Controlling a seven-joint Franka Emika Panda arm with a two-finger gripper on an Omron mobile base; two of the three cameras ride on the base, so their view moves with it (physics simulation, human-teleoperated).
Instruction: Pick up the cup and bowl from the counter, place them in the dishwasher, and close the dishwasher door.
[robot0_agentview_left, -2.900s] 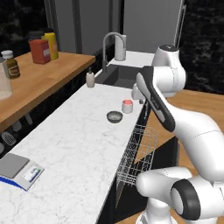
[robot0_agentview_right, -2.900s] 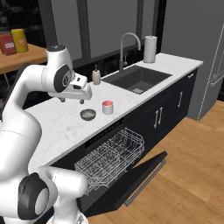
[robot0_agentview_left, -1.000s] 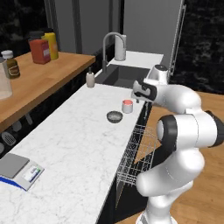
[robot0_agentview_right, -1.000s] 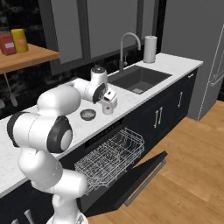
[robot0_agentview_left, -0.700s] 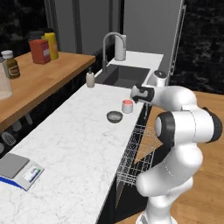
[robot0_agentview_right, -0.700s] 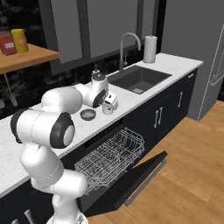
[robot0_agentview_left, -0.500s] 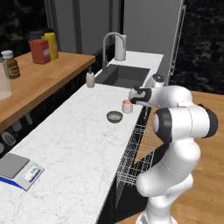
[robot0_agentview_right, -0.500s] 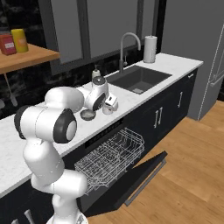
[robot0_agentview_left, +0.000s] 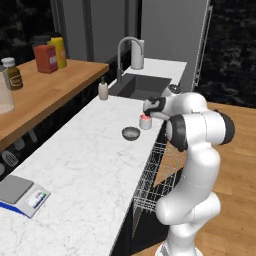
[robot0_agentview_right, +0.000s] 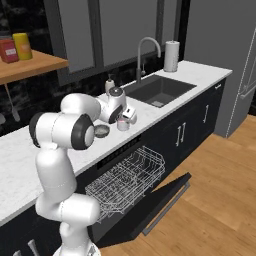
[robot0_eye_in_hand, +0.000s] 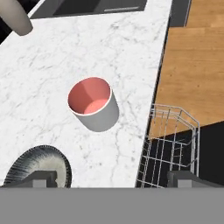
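The white cup (robot0_eye_in_hand: 92, 104) with its pink inside stands upright on the marble counter (robot0_eye_in_hand: 87, 52), near the front edge. The grey speckled bowl (robot0_eye_in_hand: 37, 166) sits just beside it. My gripper (robot0_eye_in_hand: 113, 179) hovers open a little above the cup, with nothing between its fingers. From the sides, the gripper (robot0_agentview_left: 147, 112) hangs over the cup (robot0_agentview_left: 145, 122), with the bowl (robot0_agentview_left: 131, 133) to its left. The dishwasher stands open below, its white rack (robot0_agentview_right: 127, 182) pulled out over the lowered dishwasher door (robot0_agentview_right: 155, 202). The cup (robot0_agentview_right: 123, 125), bowl (robot0_agentview_right: 101, 131) and gripper (robot0_agentview_right: 123, 119) also appear from the right.
A black sink (robot0_agentview_left: 142, 86) with a faucet (robot0_agentview_left: 127, 50) lies beyond the cup, a soap dispenser (robot0_agentview_left: 103, 91) beside it. A kitchen scale (robot0_agentview_left: 20, 192) sits at the counter's near end. A wooden shelf (robot0_agentview_left: 45, 85) with bottles runs along the left. The rack (robot0_eye_in_hand: 173, 144) juts past the counter edge.
The hand has swung in and come down toward the cup, staying open. The cup and bowl have not moved.
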